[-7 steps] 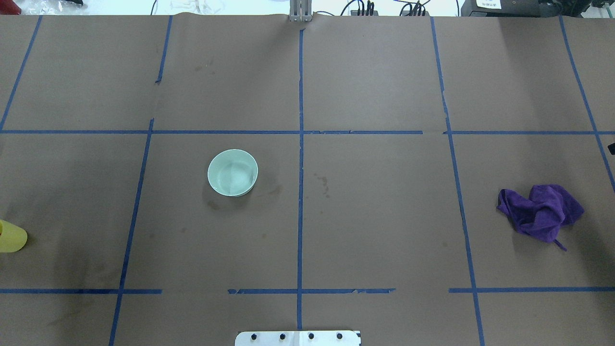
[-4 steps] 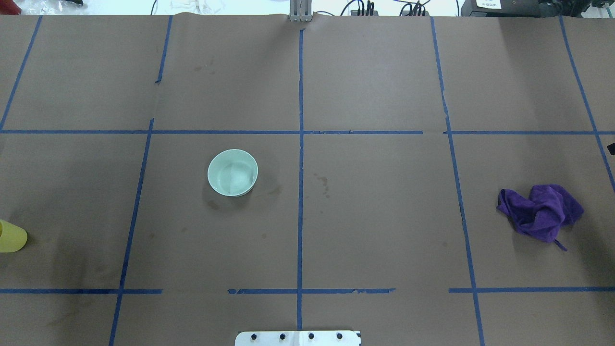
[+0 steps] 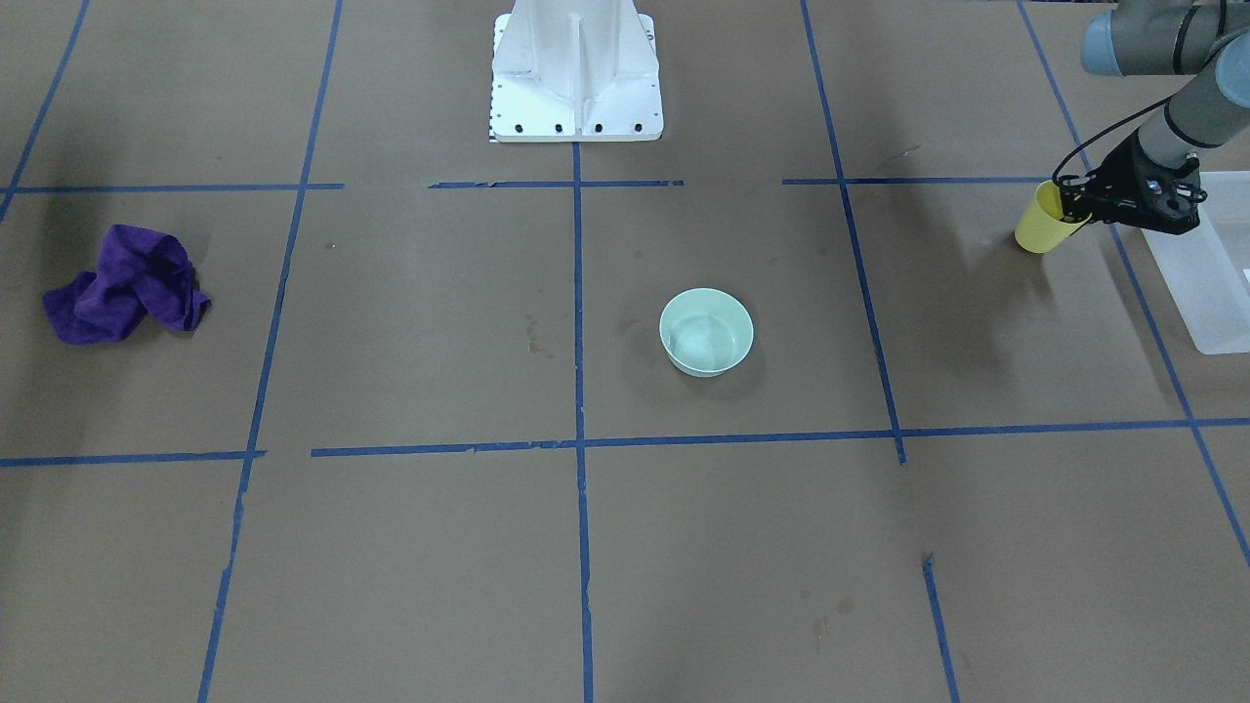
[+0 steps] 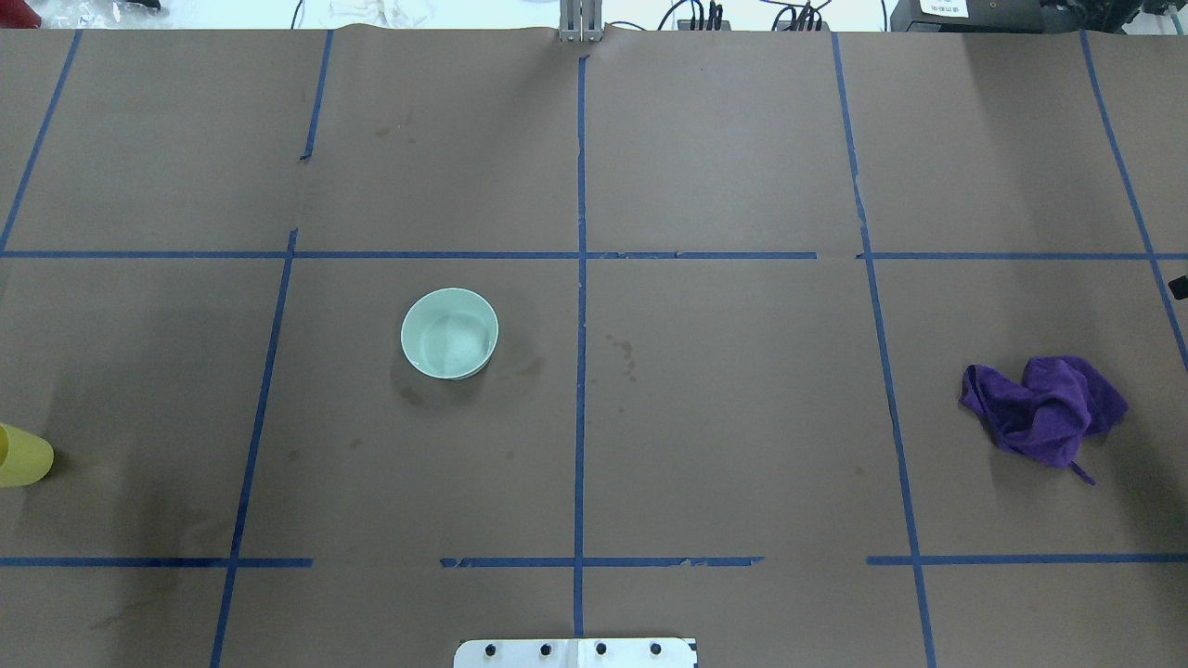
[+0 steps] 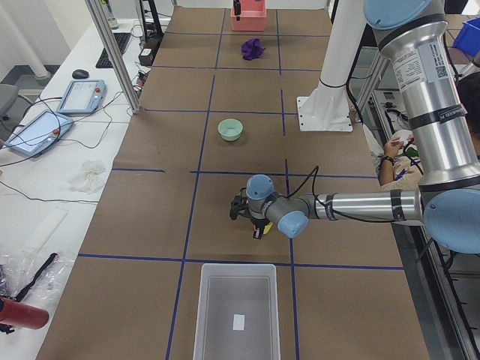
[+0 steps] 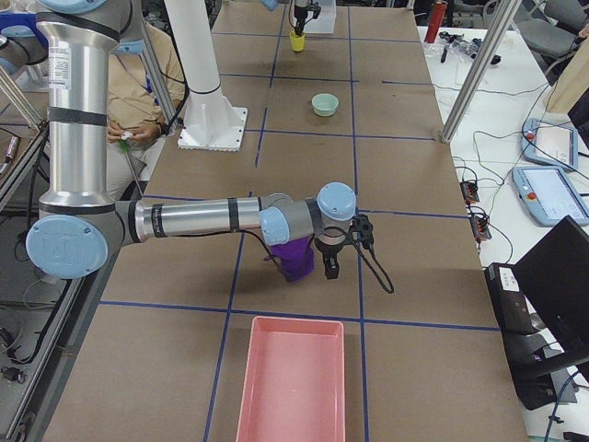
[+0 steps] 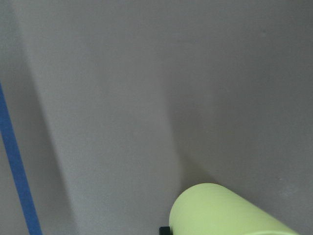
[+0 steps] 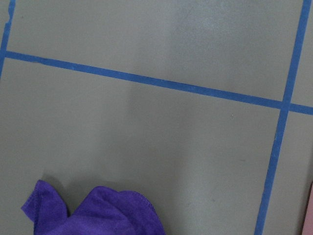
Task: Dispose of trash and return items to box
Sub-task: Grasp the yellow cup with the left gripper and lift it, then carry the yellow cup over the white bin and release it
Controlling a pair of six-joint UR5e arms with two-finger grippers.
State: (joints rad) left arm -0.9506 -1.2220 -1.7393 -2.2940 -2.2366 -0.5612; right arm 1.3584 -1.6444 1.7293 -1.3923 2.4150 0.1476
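Note:
My left gripper [image 3: 1067,200] is shut on the rim of the yellow cup [image 3: 1037,229], which stands upright on the table, next to the translucent box [image 3: 1199,268]. The cup also shows at the left edge of the overhead view [image 4: 23,455] and in the left wrist view [image 7: 220,213]. The mint-green bowl [image 4: 449,332] stands upright and empty near the table's middle. My right gripper [image 6: 329,265] hovers beside a crumpled purple cloth [image 4: 1044,408]; I cannot tell whether it is open or shut.
The white robot base [image 3: 576,73] stands at the table's near-robot edge. A pink bin [image 6: 290,382] sits at the right end of the table, beyond the cloth. Blue tape lines grid the brown table cover. A person sits behind the robot [image 6: 129,101].
The yellow cup at the left edge has barely shifted. The bowl and the purple cloth have not moved.

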